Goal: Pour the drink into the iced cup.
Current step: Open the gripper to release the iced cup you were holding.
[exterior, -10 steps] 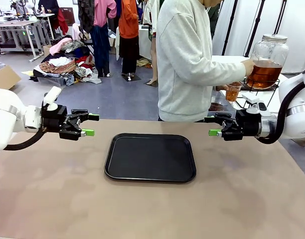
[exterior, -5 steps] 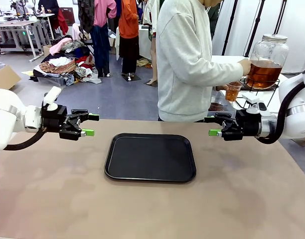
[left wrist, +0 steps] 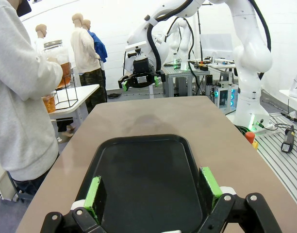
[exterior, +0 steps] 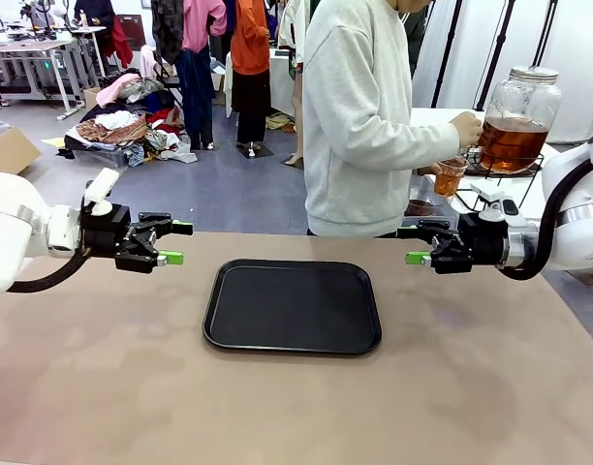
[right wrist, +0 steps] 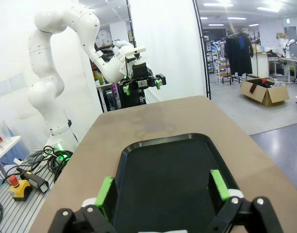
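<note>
One drink (exterior: 512, 142) jar, one cup (exterior: 449, 178), one tray (exterior: 293, 305); left claw (exterior: 175, 243) and right claw (exterior: 413, 245) spread apart.

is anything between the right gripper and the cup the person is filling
No object lies between them. The right gripper hovers open over the table's right edge, while the cup is in the person's hand under the jar on a side table beyond. Only open air over the table's far edge separates them.

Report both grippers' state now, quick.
Left gripper: open, holding nothing.
Right gripper: open, holding nothing.
</note>
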Tool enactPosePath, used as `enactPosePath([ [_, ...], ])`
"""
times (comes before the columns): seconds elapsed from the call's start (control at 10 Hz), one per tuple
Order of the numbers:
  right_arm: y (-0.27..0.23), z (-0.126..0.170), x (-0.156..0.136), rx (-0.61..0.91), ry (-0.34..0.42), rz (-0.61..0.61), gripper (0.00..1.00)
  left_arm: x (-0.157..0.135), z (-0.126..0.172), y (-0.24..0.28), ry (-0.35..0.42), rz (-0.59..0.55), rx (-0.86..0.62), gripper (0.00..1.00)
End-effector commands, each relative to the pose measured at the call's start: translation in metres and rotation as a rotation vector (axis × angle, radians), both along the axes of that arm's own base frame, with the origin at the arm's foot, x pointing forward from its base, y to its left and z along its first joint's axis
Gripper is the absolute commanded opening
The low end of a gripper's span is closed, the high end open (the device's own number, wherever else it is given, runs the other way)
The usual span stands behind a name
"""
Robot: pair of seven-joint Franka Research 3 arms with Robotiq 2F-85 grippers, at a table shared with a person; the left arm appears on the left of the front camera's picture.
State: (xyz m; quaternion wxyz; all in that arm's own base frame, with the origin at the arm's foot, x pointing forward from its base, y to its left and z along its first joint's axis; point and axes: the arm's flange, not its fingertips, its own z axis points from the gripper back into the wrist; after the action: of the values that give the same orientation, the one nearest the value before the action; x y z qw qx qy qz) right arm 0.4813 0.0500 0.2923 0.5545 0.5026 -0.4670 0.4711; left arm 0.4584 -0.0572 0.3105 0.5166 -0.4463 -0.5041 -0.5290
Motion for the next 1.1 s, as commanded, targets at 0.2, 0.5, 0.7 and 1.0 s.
enactPosePath([
  [0.2, 0.0001, 0.0018, 0.0002, 0.0, 0.001, 0.0, 1.0, -0.0004, 0.0005, -0.0006, -0.005, -0.002, 0.0, 1.0],
  [0.5, 0.0001, 0.0018, 0.0002, 0.0, 0.001, 0.0, 1.0, -0.0004, 0.0005, -0.0006, -0.005, -0.002, 0.0, 1.0],
  [0.7, 0.0001, 0.0018, 0.0002, 0.0, 0.001, 0.0, 1.0, -0.0004, 0.0005, -0.0006, -0.005, -0.002, 0.0, 1.0],
  [1.0, 0.0001, 0.0018, 0.0002, 0.0, 0.001, 0.0, 1.0, -0.0004, 0.0005, -0.0006, -0.005, -0.002, 0.0, 1.0],
])
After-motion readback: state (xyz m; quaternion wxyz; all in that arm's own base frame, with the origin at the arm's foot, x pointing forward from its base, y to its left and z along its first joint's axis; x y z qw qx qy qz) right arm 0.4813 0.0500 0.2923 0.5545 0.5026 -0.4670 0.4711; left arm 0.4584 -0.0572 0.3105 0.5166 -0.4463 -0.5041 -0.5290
